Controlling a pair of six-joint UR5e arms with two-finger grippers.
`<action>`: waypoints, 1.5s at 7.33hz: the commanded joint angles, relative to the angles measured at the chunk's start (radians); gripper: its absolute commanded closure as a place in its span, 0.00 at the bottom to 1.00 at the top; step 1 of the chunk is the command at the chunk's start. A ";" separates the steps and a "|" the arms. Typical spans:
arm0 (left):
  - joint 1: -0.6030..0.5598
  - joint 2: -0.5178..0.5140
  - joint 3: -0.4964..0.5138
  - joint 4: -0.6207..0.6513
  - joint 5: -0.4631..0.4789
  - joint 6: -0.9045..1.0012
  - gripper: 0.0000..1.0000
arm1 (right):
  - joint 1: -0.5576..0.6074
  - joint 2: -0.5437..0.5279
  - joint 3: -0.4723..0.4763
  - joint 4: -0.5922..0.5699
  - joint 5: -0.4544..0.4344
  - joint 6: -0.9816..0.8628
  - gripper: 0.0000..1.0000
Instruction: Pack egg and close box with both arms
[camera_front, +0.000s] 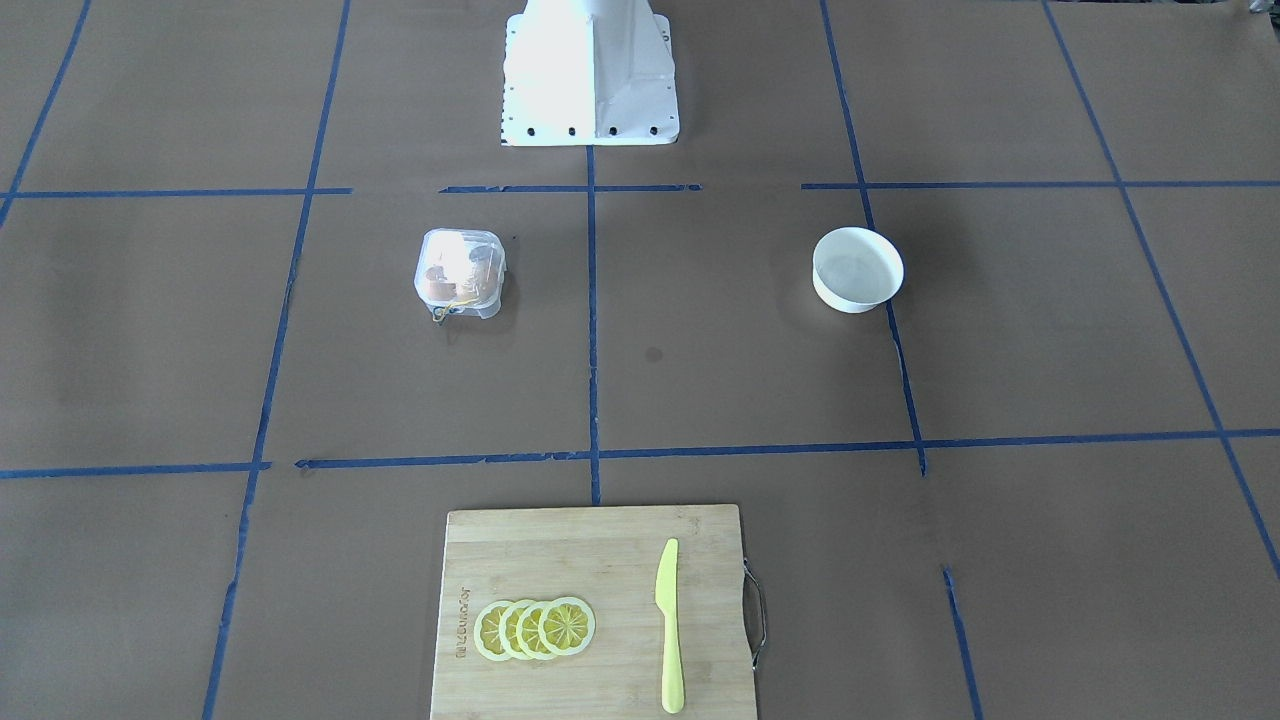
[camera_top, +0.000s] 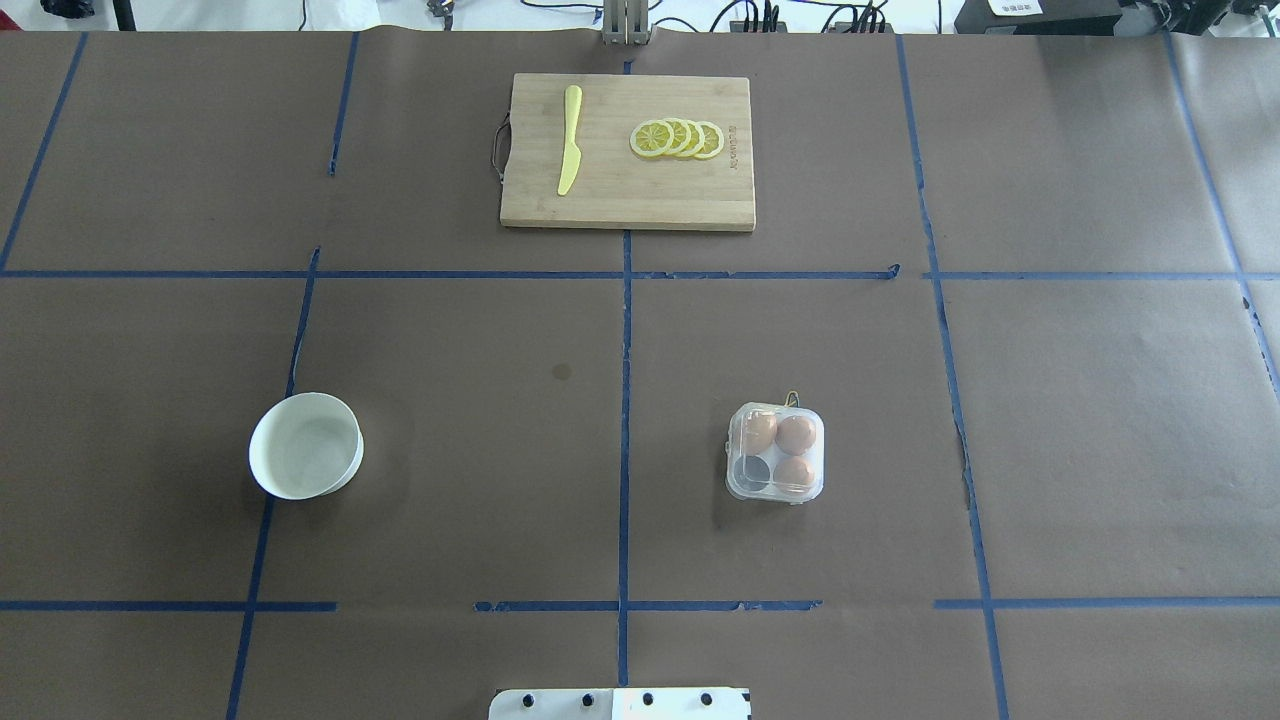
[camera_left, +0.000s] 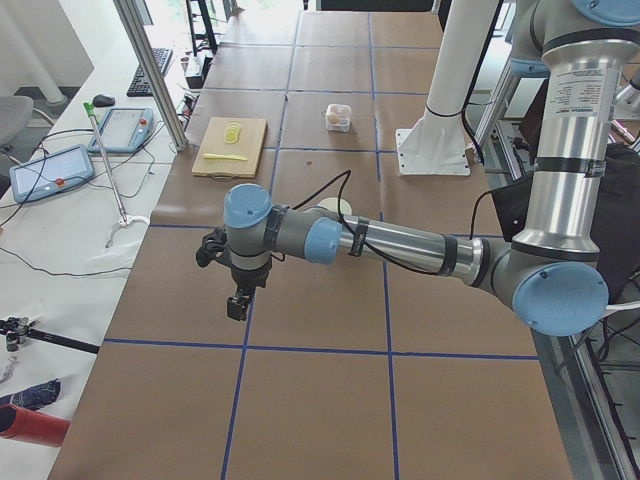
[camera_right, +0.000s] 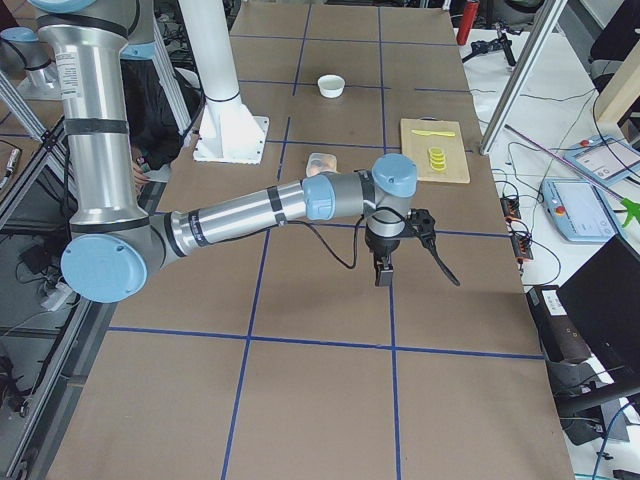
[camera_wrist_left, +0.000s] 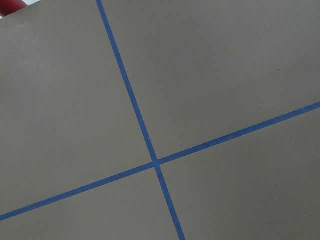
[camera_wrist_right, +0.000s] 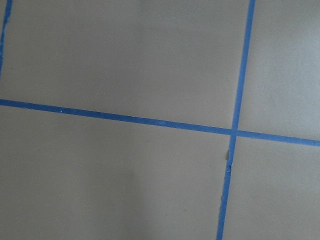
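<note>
On the robot's right half of the brown-papered table (camera_top: 480, 450), the box (camera_top: 752, 472) is standing alone, just beside a blue tape line (camera_top: 625, 450); three brown eggs (camera_top: 797, 434) are sitting in three of its four cells, and I cannot tell which of them is the task's one; the clear lid seems to be lying down over the cells, though the pictures are not showing this surely; a bit of yellow cord (camera_top: 791, 399) is sticking out at the side of the box far from the robot; on the robot's left half, well apart from the box, a white bowl (camera_top: 305, 450) is standing upright; at the far edge, a wooden cutting board (camera_top: 640, 195) is carrying a yellow knife (camera_top: 570, 140) and a row of overlapping lemon slices (camera_top: 678, 138); the white pedestal base (camera_front: 590, 80) is showing at the robot's side of the table; the left arm (camera_left: 400, 240) is reaching out low over the table's left end, its left gripper (camera_left: 238, 300) pointing down, well apart from the box; the right arm (camera_right: 250, 212) is doing the same at the right end, with the right gripper (camera_right: 382, 272) pointing down; both claws are showing only in the side views, so I cannot tell whether they are wide or narrow; each wrist camera is looking only at brown paper with crossing tape lines.
</note>
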 joint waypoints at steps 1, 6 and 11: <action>-0.001 0.003 0.008 0.007 -0.001 0.002 0.00 | 0.014 -0.045 -0.029 0.074 -0.001 0.028 0.00; 0.000 0.063 0.014 0.007 -0.039 0.002 0.00 | 0.075 -0.159 -0.100 0.120 0.010 -0.068 0.00; 0.002 0.063 0.060 0.006 -0.039 0.000 0.00 | 0.130 -0.151 -0.126 0.120 0.077 -0.085 0.00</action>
